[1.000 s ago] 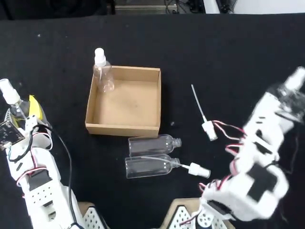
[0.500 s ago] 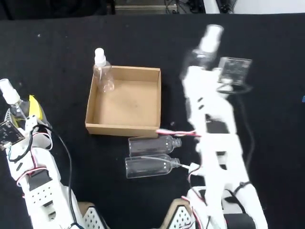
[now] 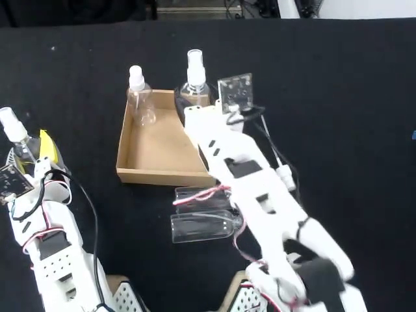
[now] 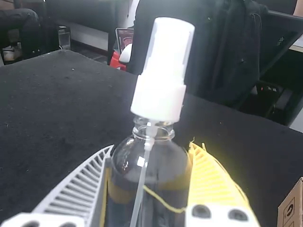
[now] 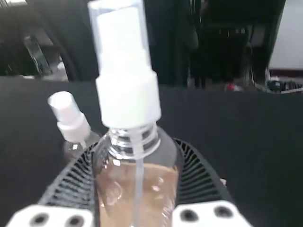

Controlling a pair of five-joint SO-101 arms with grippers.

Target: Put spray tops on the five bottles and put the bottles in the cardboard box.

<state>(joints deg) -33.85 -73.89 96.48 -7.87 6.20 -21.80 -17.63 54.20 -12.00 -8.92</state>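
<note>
The cardboard box (image 3: 133, 162) sits at mid-table, and a capped bottle (image 3: 139, 99) stands upright in its far left corner. My right gripper (image 3: 195, 109) is shut on a second capped bottle (image 3: 194, 81), held upright over the box's far right part. In the right wrist view that bottle (image 5: 135, 184) fills the jaws, with the boxed bottle (image 5: 71, 124) behind it. At the table's left edge my left gripper (image 3: 29, 153) is shut on another capped bottle (image 3: 14, 132), upright (image 4: 147, 161). Two clear bottles (image 3: 198, 194) (image 3: 200, 227) lie in front of the box.
A loose spray top (image 3: 285, 175) with its long tube lies right of the box, partly under the right arm. That arm stretches diagonally across the lying bottles. A corner of the box (image 4: 293, 208) shows beside the left gripper.
The right arm swung from the table's right side leftward with its capped bottle, ending over the box's far right part. The left arm stayed still.
</note>
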